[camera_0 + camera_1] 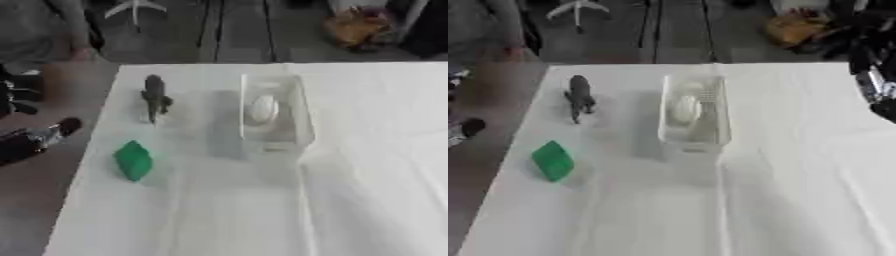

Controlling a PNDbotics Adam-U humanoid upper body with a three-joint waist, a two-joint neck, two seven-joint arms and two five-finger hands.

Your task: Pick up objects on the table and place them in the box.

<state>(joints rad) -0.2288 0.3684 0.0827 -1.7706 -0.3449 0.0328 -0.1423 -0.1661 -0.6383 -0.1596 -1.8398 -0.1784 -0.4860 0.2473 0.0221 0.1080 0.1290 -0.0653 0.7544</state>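
a white table [350,200] fills most of the view, covered in a pale cloth with soft creases running toward the near edge. on it, a little past the middle, stands a white plastic box [302,125], long and narrow, its long side running away from the robot. inside the box lies a white egg-shaped thing [262,108], toward the far half of the box, resting on the bottom. to the left of the box, near the table's left edge, lies a green object [133,160], angular and wedge-like, well apart from the box and nearer to the robot than it. farther back on the same left side lies a dark grey toy animal [155,97], long and thin, its length running away from the robot, between the table's left edge and the box but touching neither. the green object and the toy animal are both still on the cloth, outside the box. the robot's left hand [35,139] shows at the left edge of the left eye view, off the table and over the brown floor, black with a silver part, a dark rounded tip pointing toward the table; i cannot tell how its fingers stand. the robot's right hand [877,75] shows at the right edge of the right eye view, dark, with a silver section, raised above the table's far right part and well away from the box; its fingers cannot be made out either. neither hand touches anything on the table.
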